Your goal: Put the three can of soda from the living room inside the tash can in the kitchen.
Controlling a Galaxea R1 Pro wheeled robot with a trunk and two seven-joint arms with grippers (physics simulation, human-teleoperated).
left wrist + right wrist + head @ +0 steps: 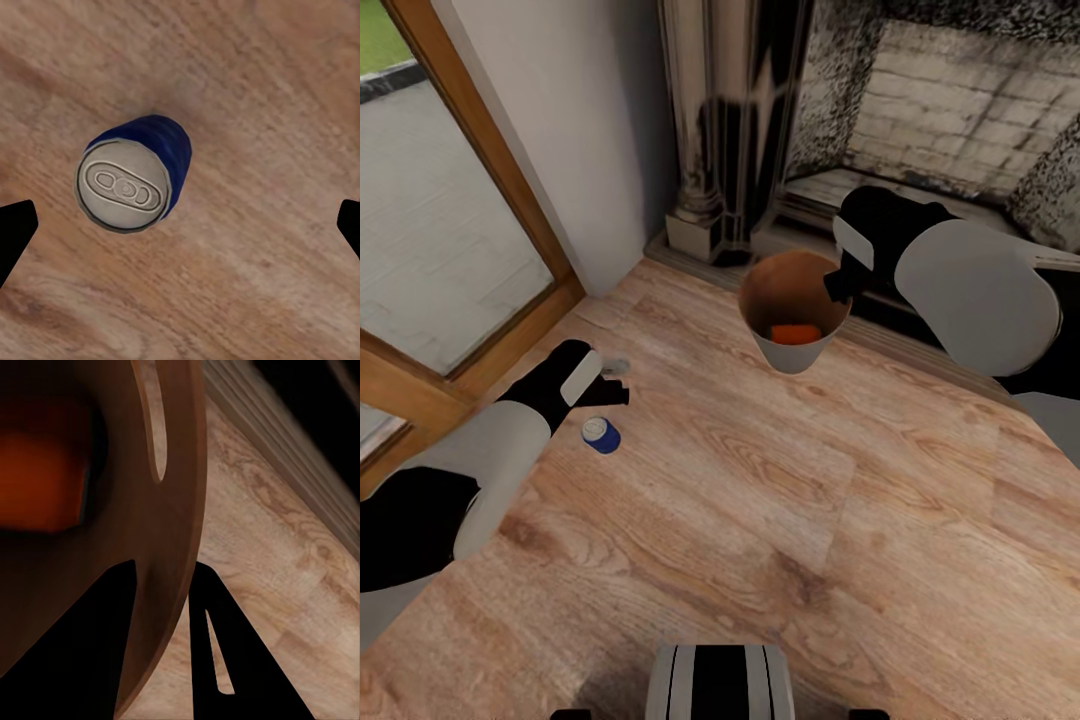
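Note:
A dark blue can of soda (601,434) with a silvery top stands upright on the wood floor. My left gripper (610,392) hovers just above and beside it, open; in the left wrist view the can (135,176) lies between the spread fingertips of that gripper (180,225), nearer one side. The trash can (792,358) hangs tilted above the floor in front of the fireplace. My right gripper (842,285) is shut on its rim, one finger inside and one outside the wall (176,472). An orange can (796,334) lies at its bottom, also seen as an orange blur (37,472).
The dark ornate fireplace (740,130) and its brick hearth (950,110) stand straight ahead. A wood-framed glass door (450,260) fills the left side. A small grey piece by my left gripper is part of the gripper. My base (720,682) shows at the bottom edge.

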